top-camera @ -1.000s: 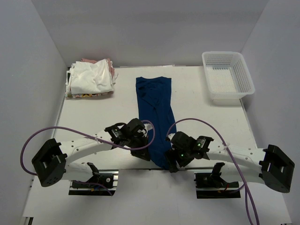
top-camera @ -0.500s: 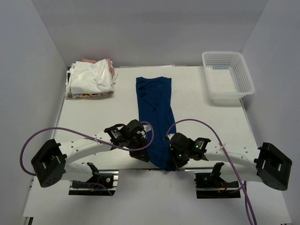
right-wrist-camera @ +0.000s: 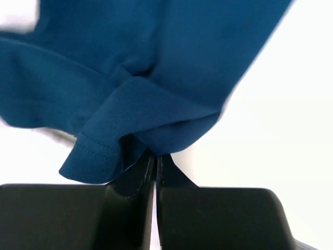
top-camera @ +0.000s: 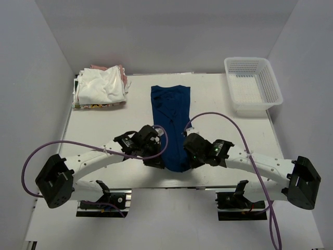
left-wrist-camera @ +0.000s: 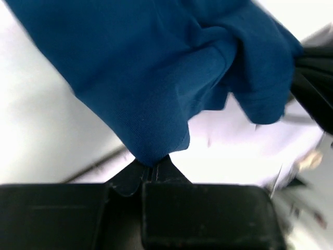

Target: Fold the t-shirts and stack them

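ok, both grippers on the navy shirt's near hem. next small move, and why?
Probably lift both and carry the hem toward the far end: left gripper and right gripper are each shut on a near corner of the navy shirt, a long strip not yet halved.

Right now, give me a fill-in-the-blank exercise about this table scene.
1. The left gripper and right gripper each pinch the near end of the ___ t-shirt.
2. The pile of white shirts sits at the far ___ corner of the table.
3. The mesh basket stands at its far ___ corner.
Missing words: navy, left, right.
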Available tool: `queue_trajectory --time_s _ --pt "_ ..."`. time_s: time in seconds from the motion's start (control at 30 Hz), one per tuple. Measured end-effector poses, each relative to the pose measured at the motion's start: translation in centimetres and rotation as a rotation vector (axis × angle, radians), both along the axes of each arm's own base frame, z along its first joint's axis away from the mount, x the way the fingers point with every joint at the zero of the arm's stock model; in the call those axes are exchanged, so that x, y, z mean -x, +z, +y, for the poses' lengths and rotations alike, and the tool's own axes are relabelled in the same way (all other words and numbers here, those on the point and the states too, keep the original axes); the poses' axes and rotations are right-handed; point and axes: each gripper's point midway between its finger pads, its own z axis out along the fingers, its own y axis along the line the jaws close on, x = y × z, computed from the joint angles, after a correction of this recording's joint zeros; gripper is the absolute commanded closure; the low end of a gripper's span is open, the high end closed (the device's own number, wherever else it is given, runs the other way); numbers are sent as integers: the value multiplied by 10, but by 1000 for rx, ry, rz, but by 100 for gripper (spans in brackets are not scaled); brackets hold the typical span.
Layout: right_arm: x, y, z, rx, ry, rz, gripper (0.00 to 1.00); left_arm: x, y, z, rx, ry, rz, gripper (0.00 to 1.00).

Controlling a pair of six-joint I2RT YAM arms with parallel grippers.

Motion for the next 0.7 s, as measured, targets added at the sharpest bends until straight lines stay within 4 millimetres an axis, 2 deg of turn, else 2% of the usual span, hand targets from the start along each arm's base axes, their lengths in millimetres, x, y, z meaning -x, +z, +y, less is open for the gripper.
queue_trajectory --time_s 0.2,0.37,0.53,0.7 --pt "-52 14 -10 62 -152 -144 100 -57 13 4 -39 139 -82 100" --pt "-102 21 -3 94 -205 -248 100 -116 34 2 -50 243 -189 100" --pt "-149 24 8 99 -228 -298 100 -154 24 10 -96 300 -198 100" --pt "-184 28 11 71 -245 -315 100 -186 15 17 -124 330 -202 100"
